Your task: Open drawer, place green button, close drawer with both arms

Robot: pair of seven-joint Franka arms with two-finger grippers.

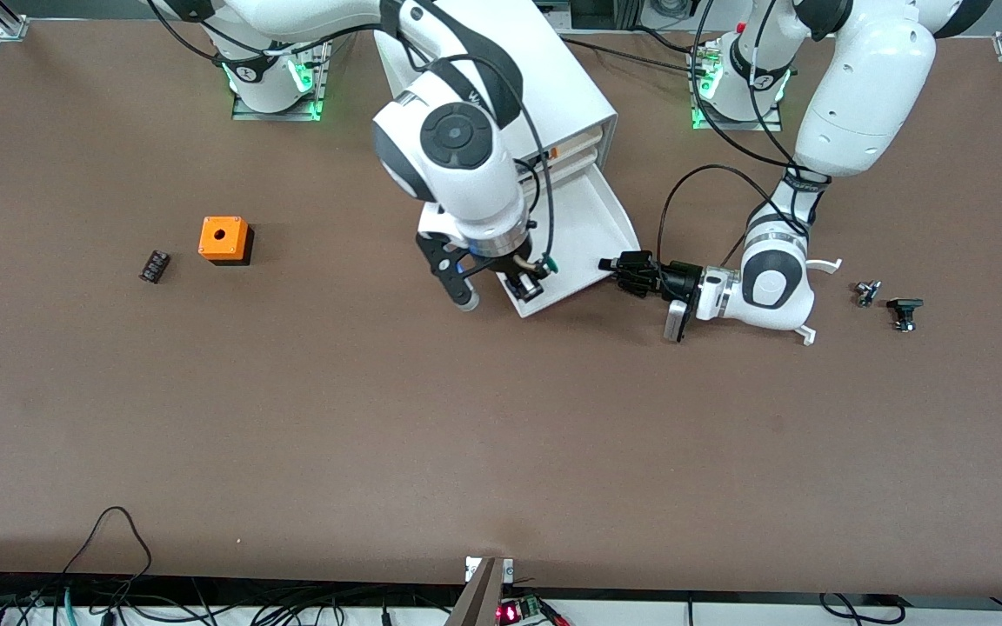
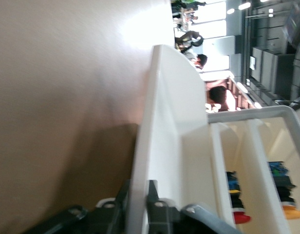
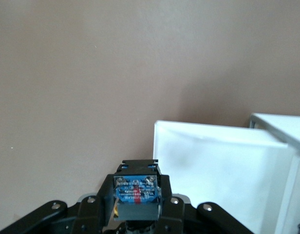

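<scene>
Drawer (image 1: 584, 230) first: the shallow white plastic tray with the cream-white front stands pulled out of the boxy white cabinet (image 1: 544, 83), its front the part nearest the front camera. My left gripper (image 1: 621, 268) sits low at the drawer's front corner on the left arm's side, one finger on each side of the front panel's edge, as my left wrist view shows; whether it is squeezing that edge or slackening I cannot tell. My right gripper (image 1: 529, 280) hangs over the drawer's front edge, shut on the small push button (image 3: 137, 195) with the green cap and black and blue-grey body. That button should be light, rigid and a bit slick, so a grip across its flat body sides suits it; the tray is thin, light plastic and will skid if nudged. Only my right wrist view shows the button's blue terminal face with the bare drawer floor beside it; only the front view shows its green cap (image 1: 551, 265).
</scene>
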